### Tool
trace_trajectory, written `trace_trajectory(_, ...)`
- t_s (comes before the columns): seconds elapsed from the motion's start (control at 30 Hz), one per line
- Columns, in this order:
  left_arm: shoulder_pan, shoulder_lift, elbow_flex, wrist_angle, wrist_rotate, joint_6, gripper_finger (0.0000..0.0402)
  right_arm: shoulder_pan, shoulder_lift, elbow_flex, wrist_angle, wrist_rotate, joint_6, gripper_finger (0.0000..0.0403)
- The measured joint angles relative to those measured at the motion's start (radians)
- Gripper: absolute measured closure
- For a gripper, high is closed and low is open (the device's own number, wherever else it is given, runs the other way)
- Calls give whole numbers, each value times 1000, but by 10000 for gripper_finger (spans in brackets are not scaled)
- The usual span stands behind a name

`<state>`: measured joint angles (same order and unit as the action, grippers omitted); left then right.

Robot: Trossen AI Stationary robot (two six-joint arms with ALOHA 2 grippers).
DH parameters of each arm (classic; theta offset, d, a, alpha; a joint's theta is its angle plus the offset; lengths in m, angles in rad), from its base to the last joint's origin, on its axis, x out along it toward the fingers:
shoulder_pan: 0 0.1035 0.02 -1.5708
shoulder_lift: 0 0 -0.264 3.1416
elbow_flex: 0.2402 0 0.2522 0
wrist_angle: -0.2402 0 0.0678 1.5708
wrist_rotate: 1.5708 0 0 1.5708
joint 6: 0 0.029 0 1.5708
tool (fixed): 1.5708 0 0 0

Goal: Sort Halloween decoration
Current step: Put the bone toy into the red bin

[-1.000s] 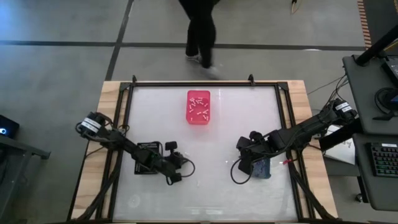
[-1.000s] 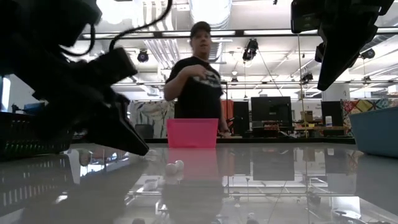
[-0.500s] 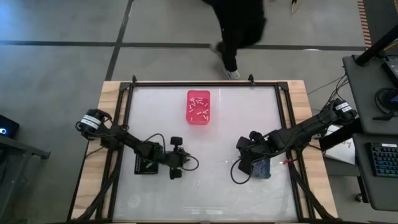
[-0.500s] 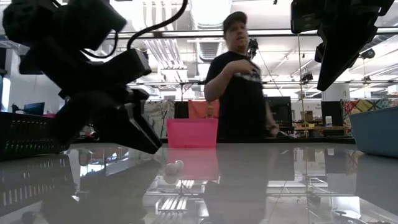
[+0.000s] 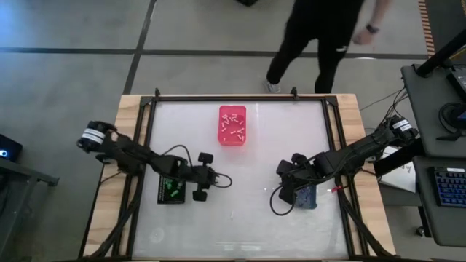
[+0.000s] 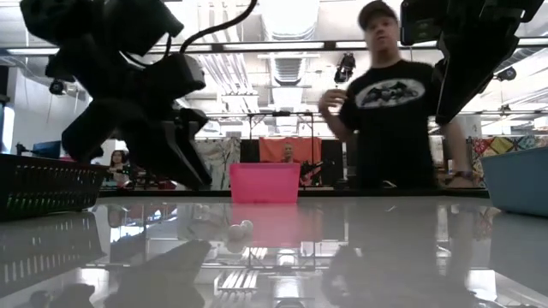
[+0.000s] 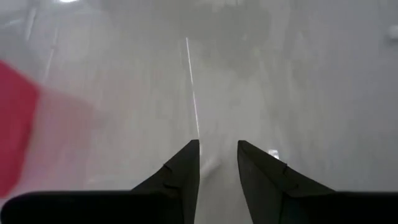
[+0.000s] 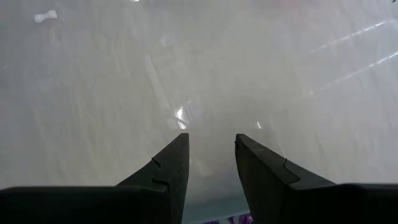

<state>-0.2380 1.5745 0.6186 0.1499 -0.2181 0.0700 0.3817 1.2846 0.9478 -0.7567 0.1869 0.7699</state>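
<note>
Tiny green Halloween decoration point(image 5: 170, 188) in black bin point(image 5: 162, 198), white in pink bin point(image 5: 221, 137) — both grippers parted, empty

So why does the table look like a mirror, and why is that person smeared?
In the low view the glossy table reflects the ceiling lights and the pink bin; the walking person is motion-blurred. The left wrist view is hazy, too.

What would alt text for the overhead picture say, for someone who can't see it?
Two dark robot arms reach over a white table: the left gripper hovers open beside a black bin holding green pieces, the right gripper open by a blue bin. A pink bin of white pieces sits near the far edge, where a person walks past.
</note>
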Motion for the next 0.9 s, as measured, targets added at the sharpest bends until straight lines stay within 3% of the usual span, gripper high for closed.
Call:
trace_trajectory(0.17,48,-74,-3,-73,3,32,310,0,0,0,10,12,-12,280)
trace_trajectory(0.23,65,-74,-8,-79,51,74,310,0,0,0,10,24,-13,280)
trace_trajectory(0.37,103,-28,-8,-57,139,134,310,-1,0,0,11,24,-13,280)
trace_trajectory(0.7,132,92,-3,27,159,177,311,-1,0,0,22,24,-12,280)
trace_trajectory(0.9,131,89,-2,25,160,183,354,-1,0,0,37,24,-12,280)
